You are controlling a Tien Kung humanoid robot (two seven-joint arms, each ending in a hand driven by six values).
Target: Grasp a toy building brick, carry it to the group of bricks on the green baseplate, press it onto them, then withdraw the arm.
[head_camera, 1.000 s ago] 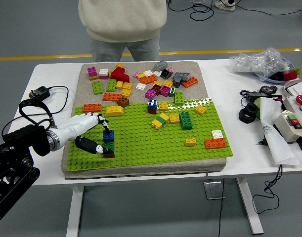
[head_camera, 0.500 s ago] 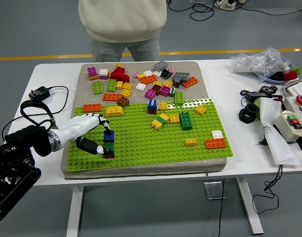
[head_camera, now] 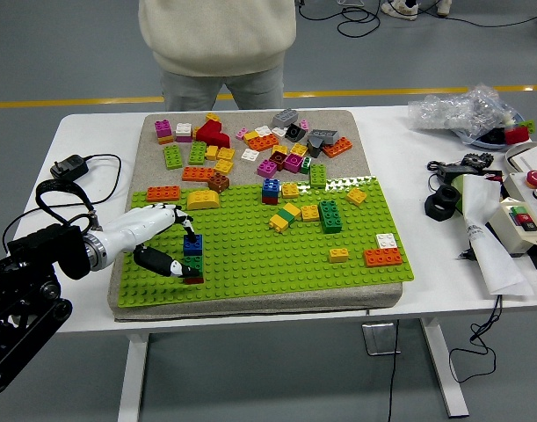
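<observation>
Left hand on the brick stack

I see my left hand [head_camera: 167, 239] with its fingers around a stack, whose blue brick [head_camera: 192, 244] sits atop a green brick [head_camera: 193, 262] and a dark red one on the green baseplate [head_camera: 250, 255], near its left front corner.

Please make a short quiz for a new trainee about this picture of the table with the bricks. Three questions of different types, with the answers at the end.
1. True or false: the left hand is at a small stack with a blue brick on top, near the left edge of the green baseplate.
2. Multiple choice: where do most loose bricks lie? A) on the grey mat beyond the baseplate; B) on the bare white table at the right; C) on the floor.
3. Fill in: near the baseplate's right edge, a white brick lies just behind an ______ brick.

Key: 1 true; 2 A; 3 orange.
</observation>
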